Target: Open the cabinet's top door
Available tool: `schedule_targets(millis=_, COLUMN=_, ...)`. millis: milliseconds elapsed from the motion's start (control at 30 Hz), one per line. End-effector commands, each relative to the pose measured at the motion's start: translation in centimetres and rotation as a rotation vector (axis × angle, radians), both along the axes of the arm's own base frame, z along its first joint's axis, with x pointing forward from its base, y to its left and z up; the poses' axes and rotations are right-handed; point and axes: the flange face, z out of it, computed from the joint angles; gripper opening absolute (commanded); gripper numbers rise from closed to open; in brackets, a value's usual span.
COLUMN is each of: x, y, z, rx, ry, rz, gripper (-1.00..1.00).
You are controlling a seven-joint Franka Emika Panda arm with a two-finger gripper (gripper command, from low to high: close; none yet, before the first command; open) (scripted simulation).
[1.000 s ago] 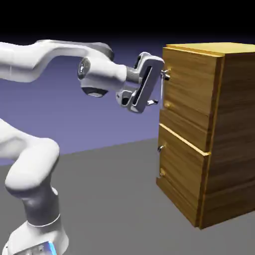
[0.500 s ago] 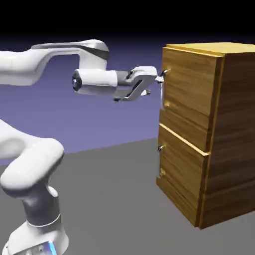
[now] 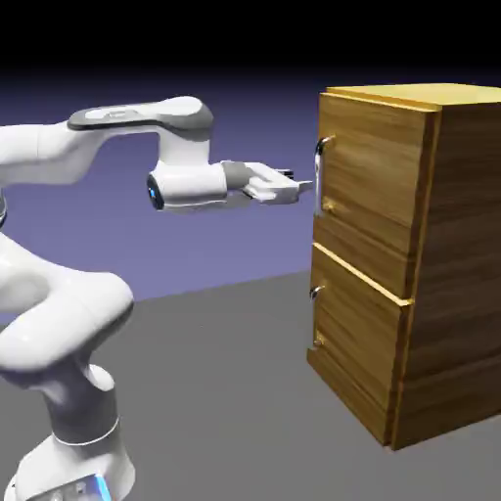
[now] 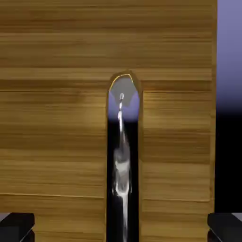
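Lower now, gripper sits approx. mid-ht. of upright handle on top door, just short of it, jaws wide, empty, one per side.

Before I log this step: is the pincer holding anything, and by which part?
Nothing is held; the pincer stands open, its tips apart either side of the handle.

One robot arm; one cabinet; two doors on it, an upper and a lower; two curved metal handles, one on the upper door and one on the lower; two finger tips in the hand view.
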Motion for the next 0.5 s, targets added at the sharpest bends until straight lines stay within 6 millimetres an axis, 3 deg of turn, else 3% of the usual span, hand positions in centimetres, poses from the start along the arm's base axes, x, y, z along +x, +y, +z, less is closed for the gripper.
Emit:
schedule_targets(millis=0, x=1.0, y=0.0, z=0.0, rx=-0.001, ry=0.000, rz=0.000, gripper=0.00)
schedule_targets(millis=100, x=3.9, y=-0.3, z=0.0, rx=0.001, ry=0.000, rz=0.000, gripper=0.00)
schedule_targets(millis=133, x=3.9, y=-0.3, z=0.0, rx=0.001, ry=0.000, rz=0.000, gripper=-1.00)
schedule_targets(millis=467, x=-1.1, y=-3.5, z=0.0, rx=0.002, ry=0.000, rz=0.205, gripper=-1.00)
